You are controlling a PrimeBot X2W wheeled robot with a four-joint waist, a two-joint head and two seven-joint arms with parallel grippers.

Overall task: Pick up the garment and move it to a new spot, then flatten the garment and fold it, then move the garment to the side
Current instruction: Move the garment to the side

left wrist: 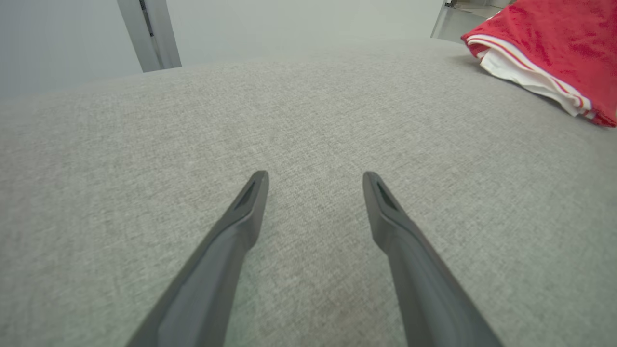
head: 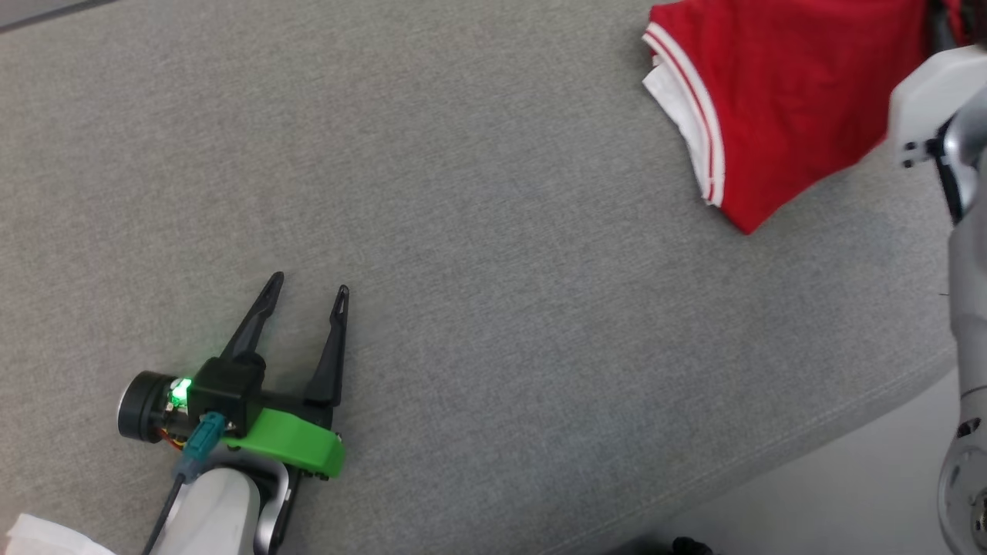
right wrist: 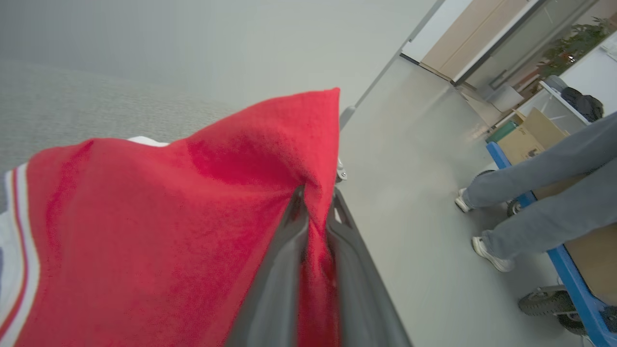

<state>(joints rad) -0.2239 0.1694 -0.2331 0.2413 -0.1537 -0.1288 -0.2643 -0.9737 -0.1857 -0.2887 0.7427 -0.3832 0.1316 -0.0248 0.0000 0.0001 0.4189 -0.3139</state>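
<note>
Grey woven worktop (head: 493, 231); pale floor (right wrist: 409, 168) past its right edge, a person's legs (right wrist: 540, 193) out there beside a blue cart (right wrist: 573, 270).

Left gripper (head: 310, 284) low over the near-left part of the worktop. Jaws spread wide, nothing between them, fingers pointing toward the far edge. Apparently parked clear of the cloth.

Red garment (head: 786, 100), white-trimmed, toward the far-right corner; layered, looks already folded.

Right gripper (right wrist: 317, 193): jaws pressed together on a fold of the red cloth, fabric tented up to the tips. Pale forearm (head: 937, 116) reaching in over the right edge. Probably gripped for the sideways move.
</note>
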